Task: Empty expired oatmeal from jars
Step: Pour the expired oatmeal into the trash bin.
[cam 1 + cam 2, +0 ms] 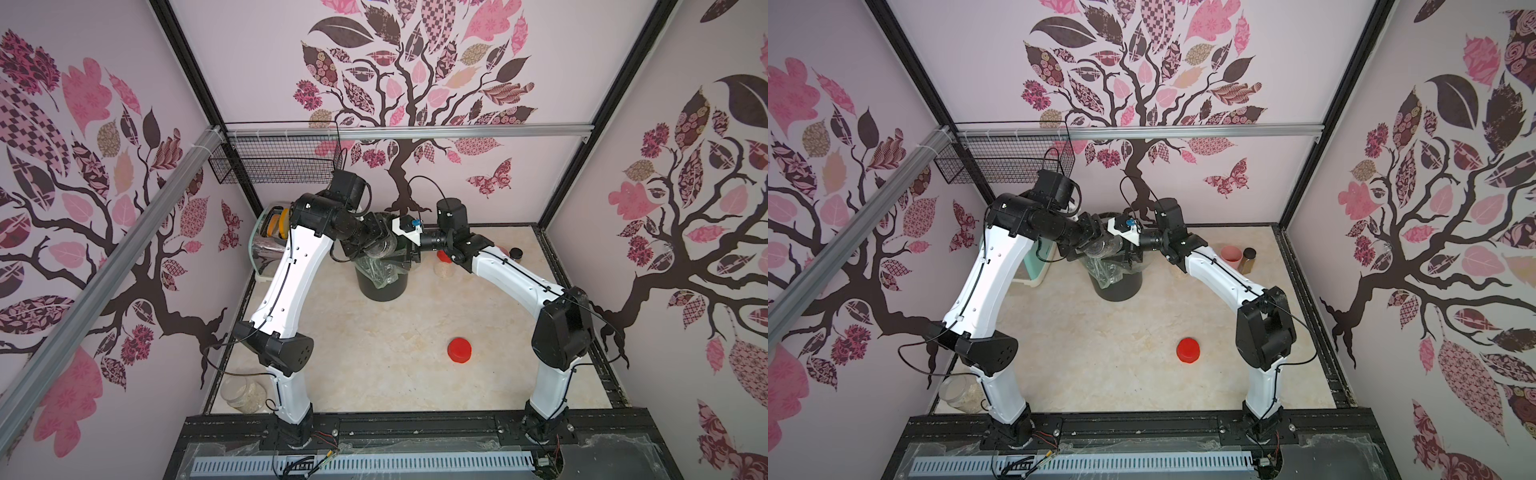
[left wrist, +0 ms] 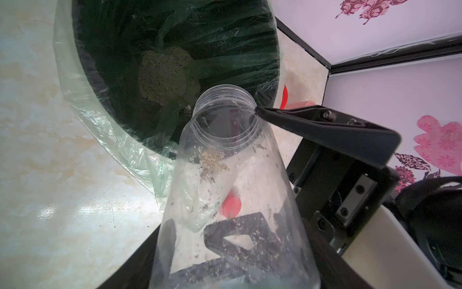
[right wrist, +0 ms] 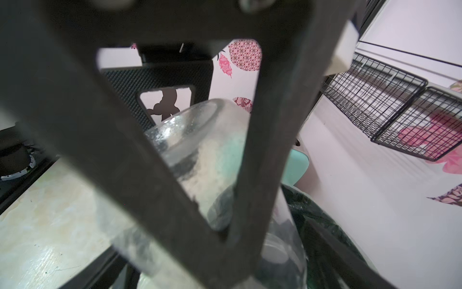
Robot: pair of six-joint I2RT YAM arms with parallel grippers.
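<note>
Marble-look tabletop [image 1: 374, 332], pink walls. Left gripper [image 1: 374, 245] clamps clear jar [image 2: 225, 175] round body, tilted, mouth over lined bin [image 2: 100, 50] rim. Oatmeal [image 2: 165, 77] mostly in bin, flakes cling inside jar. Jar looks light, thin, slick; mid-wall hold seems safest. Right gripper [image 1: 404, 250] fingers [image 2: 325, 120] spread wide beside neck. Arms crowd bin; front tabletop open save red lid [image 1: 460, 350] and clear jar at left corner.

I count three clear jars [image 1: 243, 395], at twelve, one and eight o'clock; one black bin [image 1: 380, 286], one loose red lid [image 1: 460, 350], one pink cup [image 1: 1230, 254], one brown bottle [image 1: 1249, 261].
</note>
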